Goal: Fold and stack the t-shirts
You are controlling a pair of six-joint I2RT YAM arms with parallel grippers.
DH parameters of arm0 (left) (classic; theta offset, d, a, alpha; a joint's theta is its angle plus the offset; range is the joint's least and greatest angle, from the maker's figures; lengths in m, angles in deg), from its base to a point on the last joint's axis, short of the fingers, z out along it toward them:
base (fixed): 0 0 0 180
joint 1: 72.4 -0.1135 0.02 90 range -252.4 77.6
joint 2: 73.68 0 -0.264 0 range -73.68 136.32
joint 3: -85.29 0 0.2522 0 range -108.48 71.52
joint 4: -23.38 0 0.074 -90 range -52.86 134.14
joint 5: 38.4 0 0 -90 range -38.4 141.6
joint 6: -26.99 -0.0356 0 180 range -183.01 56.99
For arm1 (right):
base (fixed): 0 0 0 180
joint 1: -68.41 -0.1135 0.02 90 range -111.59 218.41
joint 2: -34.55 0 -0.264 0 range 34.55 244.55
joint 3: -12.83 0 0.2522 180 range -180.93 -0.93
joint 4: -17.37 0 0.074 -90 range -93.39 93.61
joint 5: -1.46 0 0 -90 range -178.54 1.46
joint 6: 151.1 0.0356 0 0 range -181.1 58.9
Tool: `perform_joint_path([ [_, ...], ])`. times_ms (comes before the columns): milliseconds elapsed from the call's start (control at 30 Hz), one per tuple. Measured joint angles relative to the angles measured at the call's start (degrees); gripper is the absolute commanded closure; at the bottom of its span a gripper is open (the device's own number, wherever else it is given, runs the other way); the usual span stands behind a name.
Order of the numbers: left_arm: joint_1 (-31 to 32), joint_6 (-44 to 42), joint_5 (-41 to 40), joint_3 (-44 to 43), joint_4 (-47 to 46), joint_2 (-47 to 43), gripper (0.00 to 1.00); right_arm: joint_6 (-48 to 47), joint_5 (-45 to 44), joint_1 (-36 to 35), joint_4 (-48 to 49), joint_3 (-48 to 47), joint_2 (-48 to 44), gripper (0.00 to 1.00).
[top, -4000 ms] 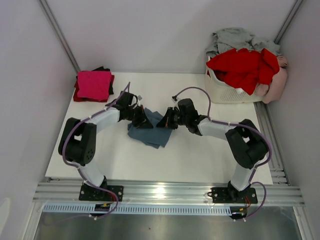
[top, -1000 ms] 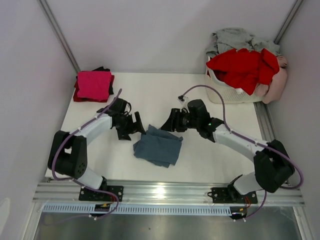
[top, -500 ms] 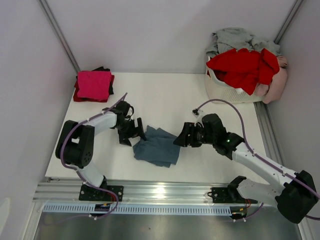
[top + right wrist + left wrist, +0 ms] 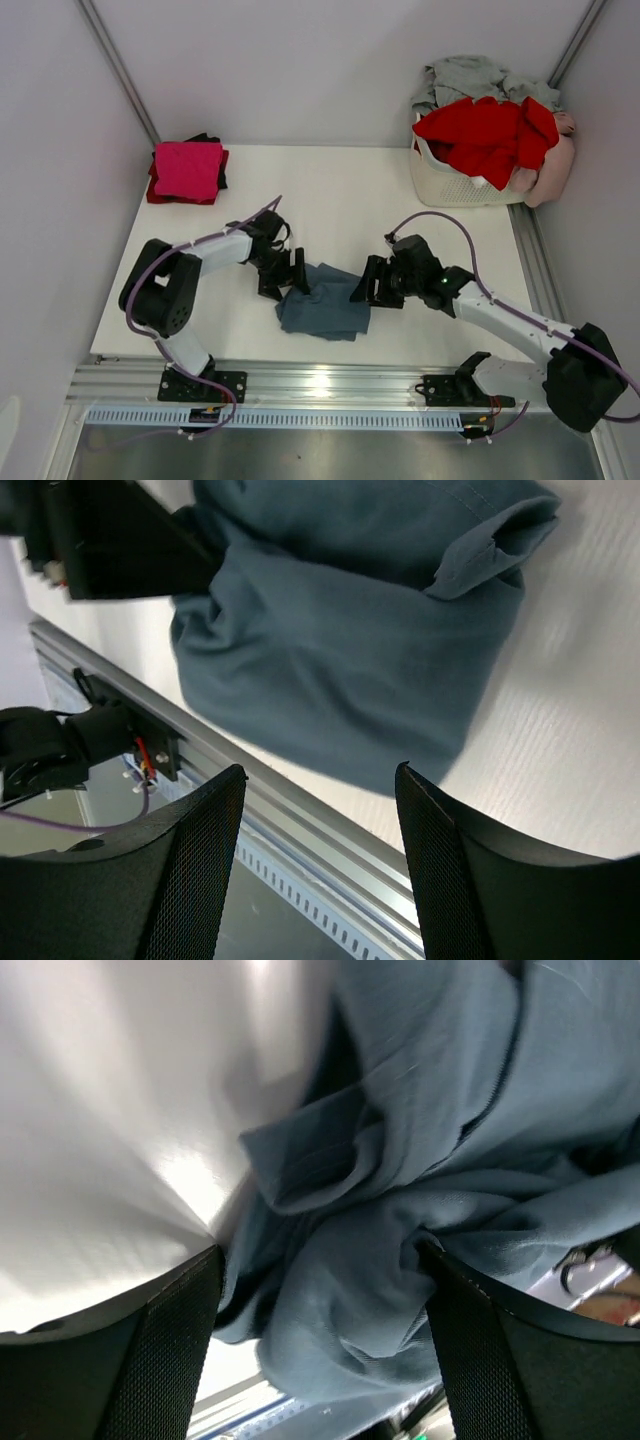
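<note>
A slate blue-grey t-shirt (image 4: 325, 305) lies crumpled in a loose bundle near the table's front edge. My left gripper (image 4: 290, 279) is at its left edge; in the left wrist view the gripper (image 4: 322, 1255) stands wide open with bunched blue-grey cloth (image 4: 400, 1210) filling the gap between its fingers. My right gripper (image 4: 372, 284) is at the shirt's right edge. The right wrist view shows that gripper (image 4: 320, 772) open and empty, just over the near hem of the t-shirt (image 4: 340, 650). A folded magenta t-shirt (image 4: 187, 167) lies on top of a dark one at the far left.
A white slatted laundry basket (image 4: 450, 185) stands at the far right corner, heaped with a red tee (image 4: 490, 135), a grey one (image 4: 470, 75) and a pale pink one (image 4: 555, 165). The metal rail (image 4: 320, 385) runs along the table's front edge.
Both grippers have come nearer the front edge, the left one also lower, to the two sides of the blue-grey shirt. The shirt has shifted slightly toward the front edge. The left jaws have opened wide around the cloth.
</note>
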Motion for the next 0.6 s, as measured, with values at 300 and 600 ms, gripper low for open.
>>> perform_joint_path([
  [300,3.82,3.63,3.23,8.72,-4.72,-6.47,0.19,0.85,-0.26,-0.59,-0.04,-0.87,10.14,0.34],
  [600,6.25,6.95,4.28,18.88,-8.83,-16.76,0.18,1.05,-0.68,-2.08,1.09,-1.22,16.68,0.34],
])
